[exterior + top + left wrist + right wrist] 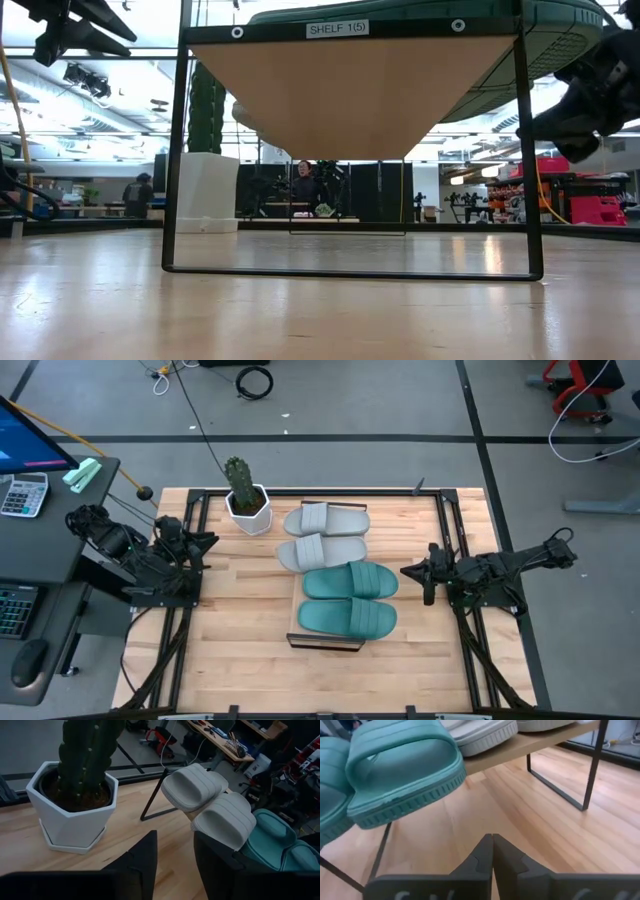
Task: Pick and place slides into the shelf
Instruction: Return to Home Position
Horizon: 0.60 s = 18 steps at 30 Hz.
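Four slides lie side by side, soles down, on the shelf, a light-wood board on dark metal legs in the middle of the table. Two grey slides are at the far end and two teal slides at the near end. Their ends overhang the board's edge in the right wrist view. My left gripper waits at the table's left, open, with nothing between its fingers. My right gripper hovers right of the shelf, shut and empty, pointing toward a teal slide.
A cactus in a white pot stands on the table at the shelf's far left corner. A desk with a calculator and a keyboard sits left of the table. Bare wood lies in front of the shelf.
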Each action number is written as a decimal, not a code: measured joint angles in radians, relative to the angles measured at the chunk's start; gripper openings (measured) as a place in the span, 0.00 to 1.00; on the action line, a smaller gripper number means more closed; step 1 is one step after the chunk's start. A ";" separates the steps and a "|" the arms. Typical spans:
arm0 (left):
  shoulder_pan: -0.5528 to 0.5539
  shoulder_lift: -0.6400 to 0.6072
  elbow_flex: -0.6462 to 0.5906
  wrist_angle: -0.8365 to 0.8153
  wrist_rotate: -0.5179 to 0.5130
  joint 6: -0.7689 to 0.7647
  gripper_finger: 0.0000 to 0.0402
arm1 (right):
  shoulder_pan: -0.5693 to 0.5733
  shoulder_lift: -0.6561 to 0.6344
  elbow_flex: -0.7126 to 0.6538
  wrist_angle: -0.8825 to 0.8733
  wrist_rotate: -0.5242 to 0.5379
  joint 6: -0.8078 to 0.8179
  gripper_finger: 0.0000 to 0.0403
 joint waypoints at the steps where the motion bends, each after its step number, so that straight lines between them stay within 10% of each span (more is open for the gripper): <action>1: 0.000 0.000 0.000 0.001 0.000 0.000 0.33 | 0.000 -0.001 0.000 0.000 -0.003 -0.013 0.04; 18: 0.000 0.000 0.000 0.011 -0.023 0.000 0.33 | -0.083 -0.001 -0.002 0.097 0.059 -0.178 0.02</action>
